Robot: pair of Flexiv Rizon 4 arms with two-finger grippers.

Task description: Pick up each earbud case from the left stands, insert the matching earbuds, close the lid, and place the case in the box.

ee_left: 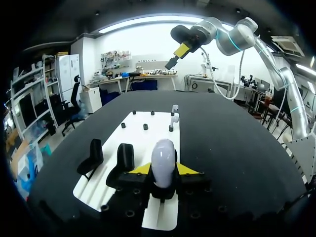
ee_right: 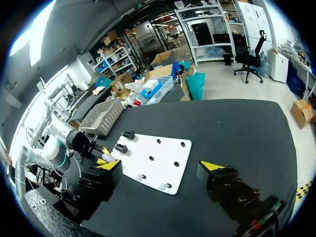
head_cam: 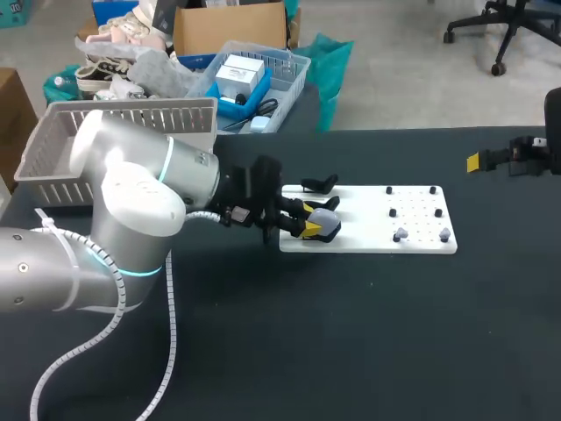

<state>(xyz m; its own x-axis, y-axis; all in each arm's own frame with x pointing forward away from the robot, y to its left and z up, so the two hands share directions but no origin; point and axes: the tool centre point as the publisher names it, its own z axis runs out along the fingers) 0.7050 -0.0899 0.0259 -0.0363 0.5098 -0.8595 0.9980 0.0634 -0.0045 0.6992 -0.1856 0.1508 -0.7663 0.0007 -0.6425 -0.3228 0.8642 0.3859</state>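
The left pincer point(ee_left: 164, 170) grips the pale grey earbud case point(head_cam: 326, 217), a yellow-tipped finger pressed against each side, and the case stands upright between them. In the head view this sits just right of the frame's centre, over the left end of the white board point(head_cam: 359, 203) lying on the dark table point(head_cam: 351, 333). Whether the case is resting on anything underneath cannot be told. Two black stands point(ee_left: 126, 156) rise beside the pincer on that same end of the board. Two small earbuds point(head_cam: 401, 234) sit on pegs at the board's lower right. A grey basket point(head_cam: 131, 118) sits at the upper left. The right pincer point(ee_right: 160, 167) hangs at the right edge, fingers spread wide and holding nothing, well apart from the board.
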